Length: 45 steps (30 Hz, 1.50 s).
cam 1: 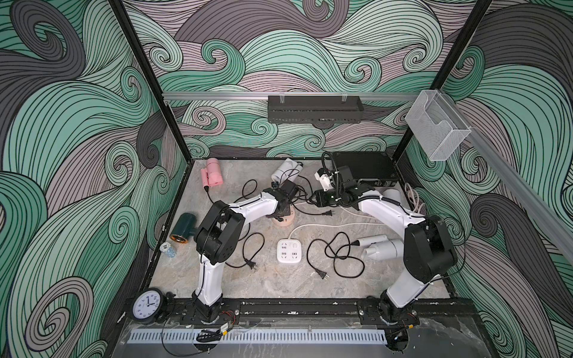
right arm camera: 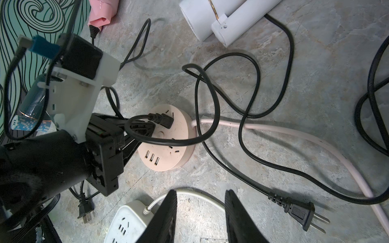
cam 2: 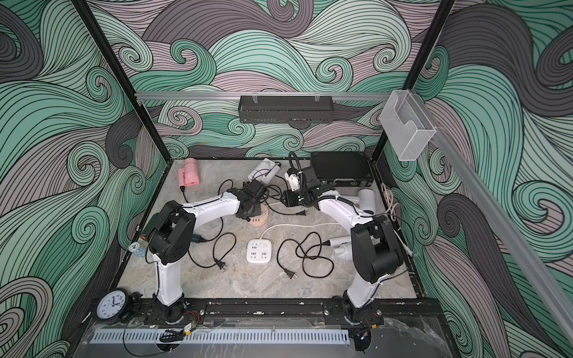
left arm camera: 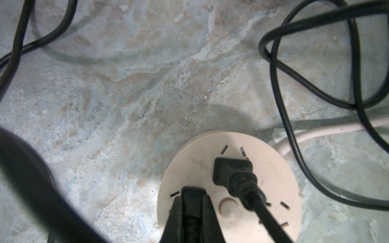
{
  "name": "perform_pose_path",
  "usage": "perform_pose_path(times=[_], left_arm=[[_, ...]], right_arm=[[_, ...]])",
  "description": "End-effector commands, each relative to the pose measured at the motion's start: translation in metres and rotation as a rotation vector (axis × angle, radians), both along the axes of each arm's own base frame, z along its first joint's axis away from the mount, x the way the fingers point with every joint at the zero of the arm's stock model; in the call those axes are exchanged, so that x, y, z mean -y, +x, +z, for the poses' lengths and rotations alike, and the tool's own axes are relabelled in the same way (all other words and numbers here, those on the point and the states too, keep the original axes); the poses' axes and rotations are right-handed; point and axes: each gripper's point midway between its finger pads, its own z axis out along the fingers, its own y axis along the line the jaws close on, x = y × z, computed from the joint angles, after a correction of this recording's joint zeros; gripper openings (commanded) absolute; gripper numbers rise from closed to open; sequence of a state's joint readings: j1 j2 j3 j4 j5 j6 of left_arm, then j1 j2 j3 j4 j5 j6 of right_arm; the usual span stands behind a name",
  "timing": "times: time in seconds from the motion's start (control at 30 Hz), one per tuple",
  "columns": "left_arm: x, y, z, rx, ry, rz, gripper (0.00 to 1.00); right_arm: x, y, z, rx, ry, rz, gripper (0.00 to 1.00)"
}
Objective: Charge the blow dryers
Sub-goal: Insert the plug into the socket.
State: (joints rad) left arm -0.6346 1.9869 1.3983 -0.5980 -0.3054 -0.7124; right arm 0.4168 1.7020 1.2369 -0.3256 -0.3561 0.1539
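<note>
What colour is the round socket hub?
Peach pink; the hub shows best in the right wrist view.

The round socket hub (cam 1: pixel 285 222) lies near the table's (cam 1: pixel 279 288) middle, the square socket block (cam 1: pixel 289 251) just before it. The first dryer (cam 1: pixel 212 176) lies in the far left corner, second dryer (cam 1: pixel 183 231) by the left edge, third dryer (cam 1: pixel 285 172) at the far edge, fourth dryer (cam 1: pixel 383 248) and fifth dryer (cam 1: pixel 392 195) near the right edge (fifth behind fourth).

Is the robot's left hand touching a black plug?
Touching. Left wrist view shows the left hand clamped on both sides of a black plug on the peach hub.
</note>
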Motion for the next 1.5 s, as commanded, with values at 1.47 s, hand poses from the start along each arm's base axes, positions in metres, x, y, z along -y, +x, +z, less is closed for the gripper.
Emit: perform_pose_path(times=[1.47], left_arm=[[0.0, -0.039, 0.023, -0.115, -0.153, -0.212, 0.38]], right_arm=[[0.057, -0.013, 0.005, -0.016, -0.269, -0.055, 0.47]])
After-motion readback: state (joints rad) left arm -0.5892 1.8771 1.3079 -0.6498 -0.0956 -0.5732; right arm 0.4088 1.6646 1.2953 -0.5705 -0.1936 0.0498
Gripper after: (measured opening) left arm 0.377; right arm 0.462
